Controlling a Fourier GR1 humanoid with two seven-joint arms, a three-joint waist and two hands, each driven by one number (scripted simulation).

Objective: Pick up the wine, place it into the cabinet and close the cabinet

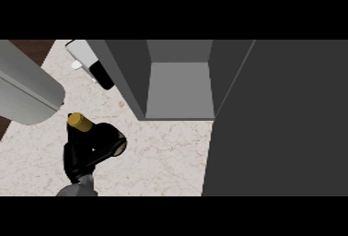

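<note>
The wine bottle (79, 121) shows its gold cap at the left of the head view, and its dark body is mostly hidden. My right hand (87, 154) is shut on the bottle, and its grey forearm comes up from the lower edge. The bottle leans with its cap pointing up and left. The grey cabinet (178, 87) stands open to the upper right of the hand, with its inside bare. Its dark door (279, 120) is swung out along the right side. My left hand is out of view.
A big grey cylinder (27, 87), seemingly my left forearm close to the camera, fills the upper left. A white and black object (92, 64) lies on the marble counter (163, 156) beside the cabinet's left wall. Dark wood shows past the counter's left edge.
</note>
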